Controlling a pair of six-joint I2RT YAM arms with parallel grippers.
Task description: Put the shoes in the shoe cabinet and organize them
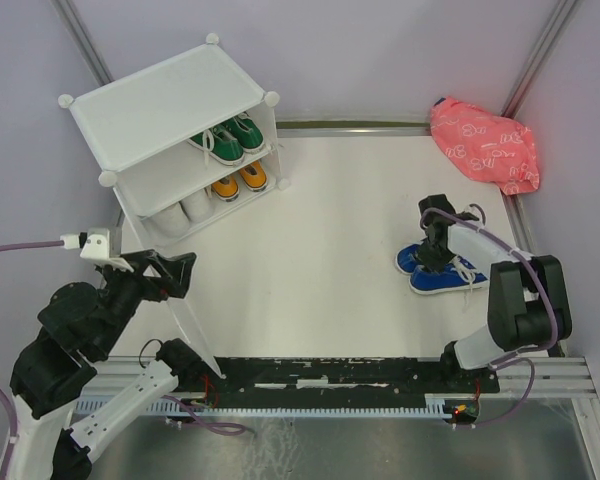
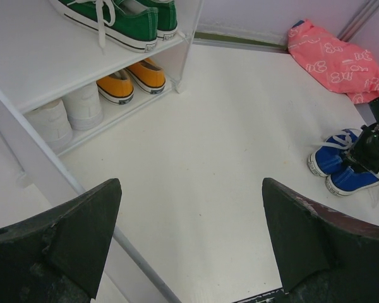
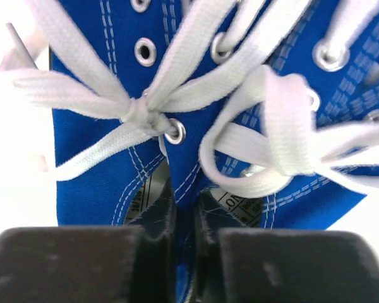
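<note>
The white shoe cabinet point(image 1: 160, 100) stands at the back left. Green shoes point(image 1: 228, 138) sit on its upper shelf, orange shoes point(image 1: 240, 181) and white shoes point(image 1: 185, 213) on the lower level. They also show in the left wrist view: green point(image 2: 123, 22), orange point(image 2: 131, 79), white point(image 2: 66, 113). The blue shoes point(image 1: 438, 270) lie side by side on the table at the right. My right gripper point(image 1: 436, 258) is shut on the blue shoes' inner walls point(image 3: 184, 208), one finger in each shoe. My left gripper point(image 1: 172, 275) is open and empty near the cabinet's front corner.
A pink patterned bag point(image 1: 485, 145) lies at the back right corner, also in the left wrist view point(image 2: 338, 60). The cabinet's side panel edge point(image 2: 44, 177) runs close to my left fingers. A black rail point(image 1: 330, 372) lines the table's near edge.
</note>
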